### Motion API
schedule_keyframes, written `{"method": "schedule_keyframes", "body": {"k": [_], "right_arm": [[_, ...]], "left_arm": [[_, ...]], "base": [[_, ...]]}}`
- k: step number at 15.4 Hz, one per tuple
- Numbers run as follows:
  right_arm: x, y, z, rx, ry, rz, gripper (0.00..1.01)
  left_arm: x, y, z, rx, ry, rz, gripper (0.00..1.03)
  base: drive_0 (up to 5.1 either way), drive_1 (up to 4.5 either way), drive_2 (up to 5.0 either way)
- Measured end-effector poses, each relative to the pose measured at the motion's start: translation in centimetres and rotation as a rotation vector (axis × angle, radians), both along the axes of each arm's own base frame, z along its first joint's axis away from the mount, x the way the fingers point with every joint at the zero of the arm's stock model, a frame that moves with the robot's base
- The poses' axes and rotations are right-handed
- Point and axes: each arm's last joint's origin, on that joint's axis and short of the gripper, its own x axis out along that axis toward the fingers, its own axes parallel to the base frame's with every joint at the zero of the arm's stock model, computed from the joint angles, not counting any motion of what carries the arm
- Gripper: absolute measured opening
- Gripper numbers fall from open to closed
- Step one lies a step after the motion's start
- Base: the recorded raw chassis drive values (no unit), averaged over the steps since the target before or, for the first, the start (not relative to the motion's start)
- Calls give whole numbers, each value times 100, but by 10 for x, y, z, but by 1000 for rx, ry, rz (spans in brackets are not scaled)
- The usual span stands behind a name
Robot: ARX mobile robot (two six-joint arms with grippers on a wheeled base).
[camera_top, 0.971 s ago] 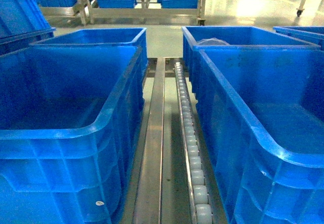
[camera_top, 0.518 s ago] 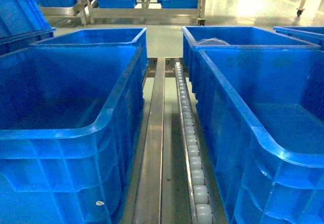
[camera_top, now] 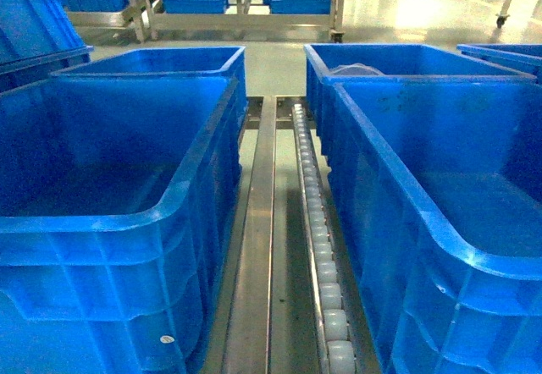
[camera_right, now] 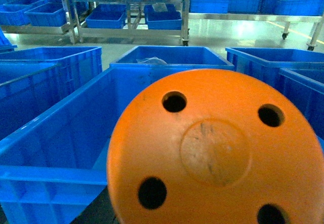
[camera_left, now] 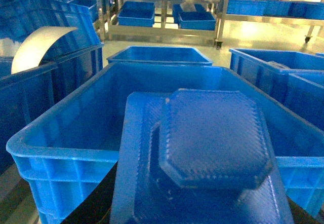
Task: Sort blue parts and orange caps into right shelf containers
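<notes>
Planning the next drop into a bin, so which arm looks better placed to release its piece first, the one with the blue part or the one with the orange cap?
Hard to separate, slightly right. The orange cap fills the right wrist view with a bin open just ahead; the blue part likewise faces its own bin. Neither end effector shows in the head view.

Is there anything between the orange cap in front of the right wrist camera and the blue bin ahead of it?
Nothing visible. The orange cap fills the right wrist view, and beyond it the blue bin stands open-topped. The hand itself is not visible.
</notes>
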Motion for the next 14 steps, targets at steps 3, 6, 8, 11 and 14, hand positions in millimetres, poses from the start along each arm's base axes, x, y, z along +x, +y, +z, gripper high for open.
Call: {"method": "schedule_keyframes", "body": {"k": [3, 6, 8, 11, 14], "right_arm": [[0, 0, 0, 0, 0, 0, 45], [0, 0, 0, 0, 0, 0, 45], [0, 0, 0, 0, 0, 0, 45], [0, 0, 0, 0, 0, 0, 45], [0, 0, 0, 0, 0, 0, 45]], "left_arm": [[0, 0, 0, 0, 0, 0, 42], [0, 0, 0, 0, 0, 0, 42], [0, 0, 0, 0, 0, 0, 42], [0, 0, 0, 0, 0, 0, 42], [0, 0, 0, 0, 0, 0, 42]], "base": [[0, 0, 0], [0, 0, 0], [0, 0, 0], [0, 0, 0], [0, 0, 0]]}}
